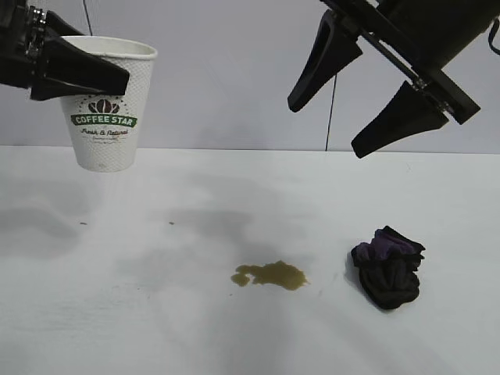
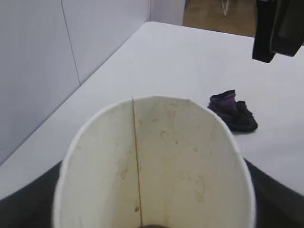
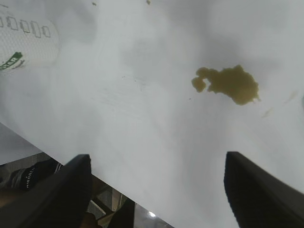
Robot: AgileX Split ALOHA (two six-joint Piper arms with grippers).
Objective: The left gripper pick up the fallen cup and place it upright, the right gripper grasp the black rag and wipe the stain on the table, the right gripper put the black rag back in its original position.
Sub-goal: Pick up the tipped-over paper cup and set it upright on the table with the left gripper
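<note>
White matte surface (image 1: pixel 94 312) fills my view, a pale wall behind it. My left tool (image 1: pixel 86 72) grips the white textured paper cup (image 1: pixel 105 117) with the green logo near its rim, upright but held in the air, so I judge step one unfinished. My right tool (image 1: pixel 348 109) hangs wide open and empty above the bunched black rag (image 1: pixel 388 267) with its purple patch. Between them, the small brown stain (image 1: pixel 271 274) lies unwiped.

The table (image 1: pixel 117 312) lies bare below the cup (image 1: pixel 107 105), lifted clear at the left. Only the stain (image 1: pixel 271 274) and the black rag (image 1: pixel 388 266) occupy it, well apart, with open air above both
</note>
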